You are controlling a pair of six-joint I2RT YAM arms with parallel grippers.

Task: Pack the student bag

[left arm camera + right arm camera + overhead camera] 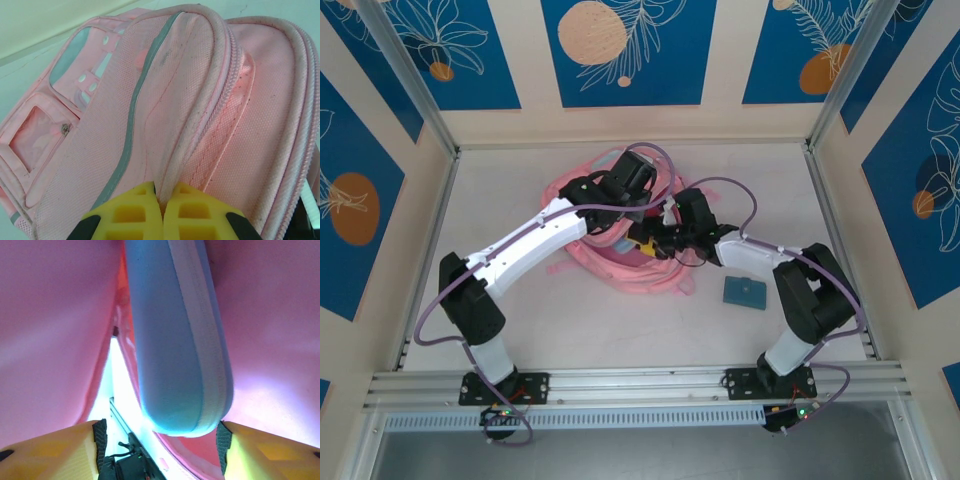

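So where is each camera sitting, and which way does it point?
Top external: above and behind both arms, looking down on them, the table and the student bag.
Left wrist: on the left arm, facing the bag's outside; the shut left tool pinches a fold.
Right wrist: on the right arm, looking into the bag; the open right tool flanks a blue case.
All three share the bag.

Pouch (175, 340), perhaps, cropped; student bag (50, 315) blurred.

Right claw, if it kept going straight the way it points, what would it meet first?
The rounded light-blue padded case with a white zip band, lying just ahead of the right claw, inside the soft pink fabric backpack. Depth is unclear, though.
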